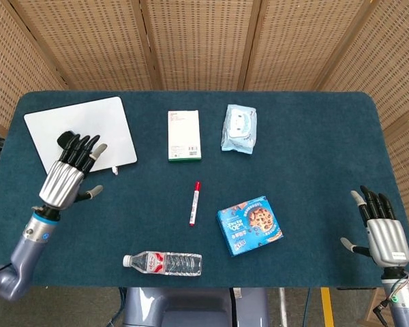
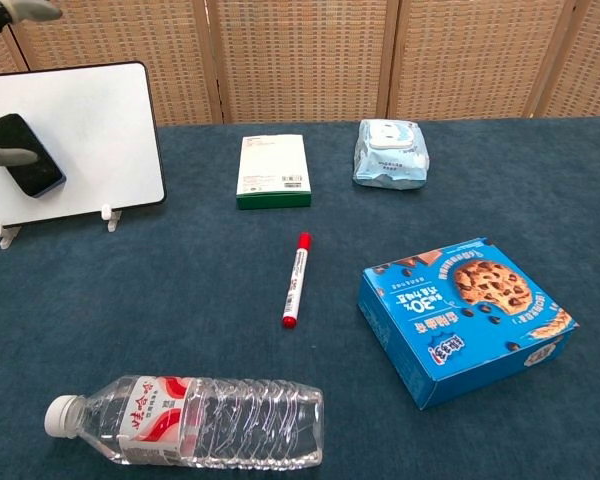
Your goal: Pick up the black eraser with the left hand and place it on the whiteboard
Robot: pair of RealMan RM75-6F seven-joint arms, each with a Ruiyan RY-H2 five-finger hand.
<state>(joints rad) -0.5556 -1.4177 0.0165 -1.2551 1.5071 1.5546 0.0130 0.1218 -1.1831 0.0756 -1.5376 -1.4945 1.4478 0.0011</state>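
Note:
The black eraser (image 2: 25,168) lies on the white whiteboard (image 2: 90,130), which leans on small feet at the table's far left. In the head view my left hand (image 1: 71,176) hovers over the whiteboard's (image 1: 88,122) near edge, open with fingers spread, and hides the eraser there. The chest view shows only a grey fingertip (image 2: 2,154) in front of the eraser and another at the top left corner. My right hand (image 1: 384,232) stays open and holds nothing at the table's near right edge.
A green-and-white box (image 1: 184,135) and a pack of wipes (image 1: 239,128) lie at the back middle. A red marker (image 1: 194,203), a blue cookie box (image 1: 249,225) and a lying water bottle (image 1: 163,262) sit nearer. A wicker screen stands behind the table.

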